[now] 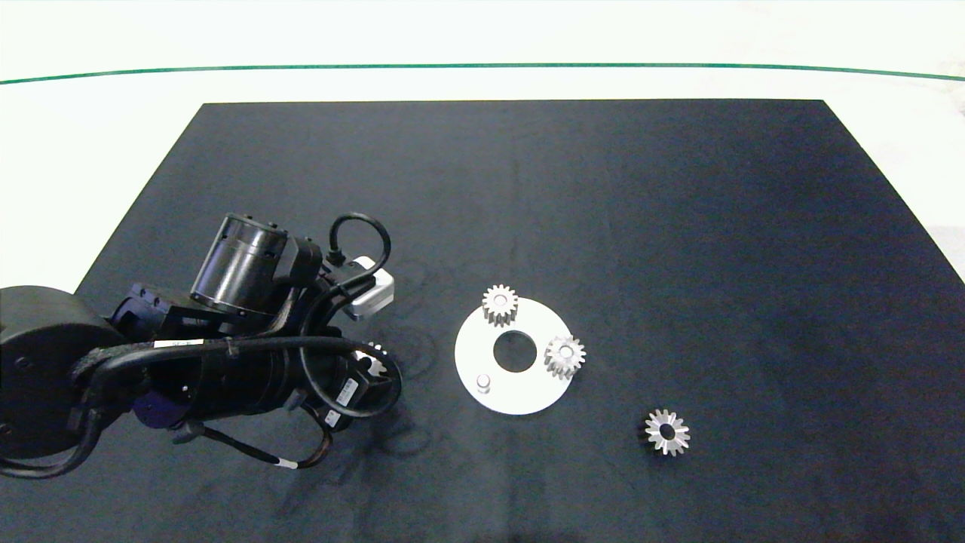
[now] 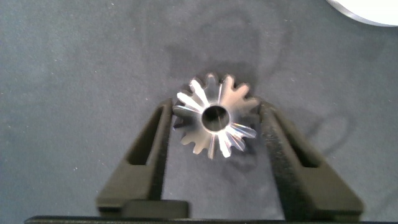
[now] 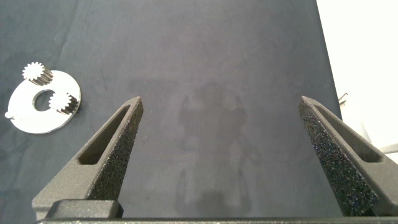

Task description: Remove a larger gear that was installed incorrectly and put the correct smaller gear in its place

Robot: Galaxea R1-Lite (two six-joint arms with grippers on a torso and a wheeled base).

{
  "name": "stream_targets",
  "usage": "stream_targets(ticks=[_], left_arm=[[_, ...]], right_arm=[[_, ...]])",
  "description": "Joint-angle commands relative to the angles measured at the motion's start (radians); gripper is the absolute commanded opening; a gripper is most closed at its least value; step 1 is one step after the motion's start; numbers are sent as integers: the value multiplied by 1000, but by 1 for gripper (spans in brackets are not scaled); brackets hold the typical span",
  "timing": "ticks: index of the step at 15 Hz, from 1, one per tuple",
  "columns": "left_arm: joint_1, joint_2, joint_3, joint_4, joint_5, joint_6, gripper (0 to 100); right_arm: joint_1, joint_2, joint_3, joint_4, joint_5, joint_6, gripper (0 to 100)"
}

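The left hand (image 2: 214,121) grips the larger gear (image 2: 214,118) by its teeth, left of the disc (image 1: 494,400) on the table (image 1: 678,226). The disc's peg (image 1: 484,382) stands bare. The smaller gear (image 1: 667,431) lies right of the disc. The right hand (image 3: 221,112) hovers open, well apart. Pinched only on slanted teeth, the larger gear could twist or slip out

Setting: a robotics lab or test bench.
Worktop (image 1: 482,38): pale, plain surface crossed by a thin green line (image 1: 482,65).
Mat (image 1: 603,226): black cloth laid flat as the working area.
Fixture: white round plate (image 1: 520,385) carrying metal pinions.
Machine: dark robot arm (image 1: 188,354) with exposed cables.
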Motion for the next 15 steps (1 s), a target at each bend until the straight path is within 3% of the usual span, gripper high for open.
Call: stream_targets(ticks=[1,4,11,12,15], left_arm=[[3,1,1,3,1,2,100],[3,-34,0,3,-1,-2,100],[-46,-194,1,5,1,-48,100],[-41,-225,0,3,4,-58,100],[-3,-330,-6,1,12,-112,100]], right_arm=[[0,0,1,3,0,-1,100],[0,3,3,6,0,-2,100],[9,5,19,11,5,-4,100],[11,16,26,11,14,-19,100],[89,95,33,55,31,-114,100]])
